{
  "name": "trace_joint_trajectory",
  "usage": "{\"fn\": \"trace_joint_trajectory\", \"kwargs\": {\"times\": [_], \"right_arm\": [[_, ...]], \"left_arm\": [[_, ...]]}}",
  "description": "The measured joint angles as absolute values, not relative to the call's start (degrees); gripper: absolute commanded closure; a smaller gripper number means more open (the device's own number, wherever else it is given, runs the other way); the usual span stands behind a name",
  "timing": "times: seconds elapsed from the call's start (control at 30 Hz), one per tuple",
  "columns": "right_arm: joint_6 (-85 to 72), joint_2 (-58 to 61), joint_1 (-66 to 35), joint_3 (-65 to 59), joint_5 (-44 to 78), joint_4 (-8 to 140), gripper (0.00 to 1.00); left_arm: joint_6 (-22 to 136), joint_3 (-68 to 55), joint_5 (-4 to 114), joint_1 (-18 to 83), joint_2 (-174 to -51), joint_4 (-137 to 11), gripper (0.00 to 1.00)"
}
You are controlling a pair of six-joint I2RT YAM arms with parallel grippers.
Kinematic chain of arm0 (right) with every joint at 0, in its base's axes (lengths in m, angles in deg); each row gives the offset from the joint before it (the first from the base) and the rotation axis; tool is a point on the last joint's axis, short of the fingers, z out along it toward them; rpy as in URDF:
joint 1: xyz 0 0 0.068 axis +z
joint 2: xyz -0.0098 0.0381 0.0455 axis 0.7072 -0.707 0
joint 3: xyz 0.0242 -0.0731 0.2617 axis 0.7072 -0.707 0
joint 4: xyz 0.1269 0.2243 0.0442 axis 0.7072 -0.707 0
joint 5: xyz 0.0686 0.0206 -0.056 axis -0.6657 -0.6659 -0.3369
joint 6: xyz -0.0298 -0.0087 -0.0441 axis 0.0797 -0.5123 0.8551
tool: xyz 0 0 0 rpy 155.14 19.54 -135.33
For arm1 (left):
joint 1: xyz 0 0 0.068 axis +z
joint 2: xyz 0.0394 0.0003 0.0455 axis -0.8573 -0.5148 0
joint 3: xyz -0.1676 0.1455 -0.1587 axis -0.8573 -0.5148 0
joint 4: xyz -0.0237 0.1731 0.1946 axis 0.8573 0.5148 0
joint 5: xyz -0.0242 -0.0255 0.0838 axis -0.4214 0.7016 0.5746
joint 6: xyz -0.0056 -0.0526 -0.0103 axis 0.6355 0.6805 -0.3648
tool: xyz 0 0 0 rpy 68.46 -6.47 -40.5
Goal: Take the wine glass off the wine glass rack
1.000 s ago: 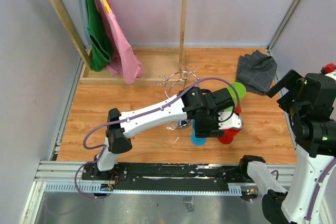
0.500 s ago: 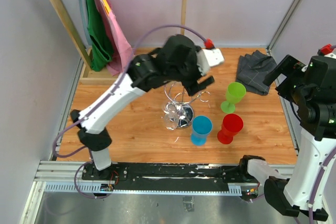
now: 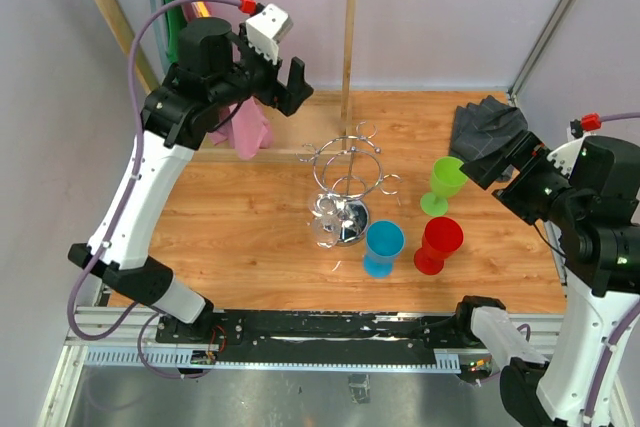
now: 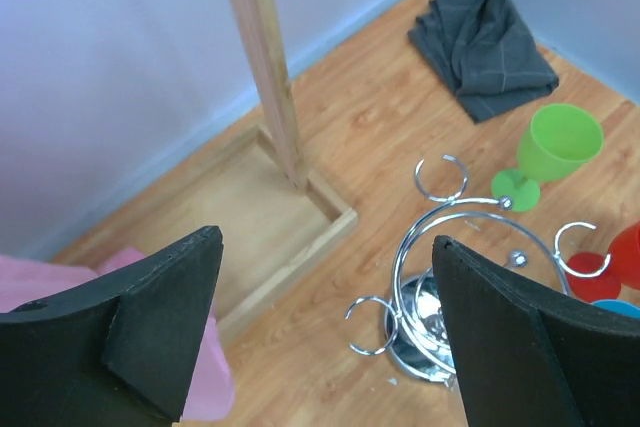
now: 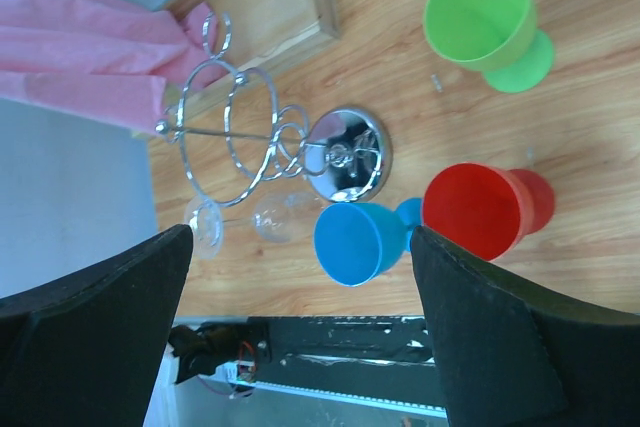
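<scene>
left hand (image 3: 278, 85): spread wide, empty, up high at the far left beside the wooden clothes rail (image 3: 350, 37) and the pink garment (image 3: 250, 127), well apart from the work.
right hand (image 5: 300, 237): also spread wide, empty, hovering at the right above the grey cloth (image 3: 488, 137).
wine glass (image 3: 325, 219): clear, looks to hang foot-up from a loop on the near-left side of the wine glass rack (image 3: 348, 169), bowl close to the shiny base. not yet off.
risks, as i judge them:
- the rack is light wire. a pull straight up or sideways, rather than out along the loop, could snag the foot and tip the whole stand.
- clear glass against chrome is hard to read, so a misjudged close may clip the loop or slip off the bowl.
- blue cup (image 3: 383, 247) sits just beside the base, with red cup (image 3: 438, 244) and green cup (image 3: 447, 182) near. a reach from the right could knock them over on the counter (image 3: 230, 217).
</scene>
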State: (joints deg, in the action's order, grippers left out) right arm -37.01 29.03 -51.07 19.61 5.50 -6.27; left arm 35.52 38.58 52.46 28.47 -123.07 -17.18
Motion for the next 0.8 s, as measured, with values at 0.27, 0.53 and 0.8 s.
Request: {"fn": "trace_joint_trajectory", "kwargs": {"times": [0.27, 0.53, 0.8], "right_arm": [[-39.4, 29.1, -51.1, 19.0, 0.5, -3.6, 0.01], [-39.7, 28.7, -51.1, 13.6, -0.8, -1.1, 0.01], [-37.2, 26.1, -51.1, 12.7, -0.7, -0.2, 0.01]], "left_arm": [[43.2, 31.0, 45.4, 33.8, -124.1, -17.1, 0.09], [56.1, 10.3, 37.3, 37.2, -108.3, -19.4, 0.07], [70.9, -2.8, 29.6, 37.1, -95.6, -25.6, 0.14]]}}
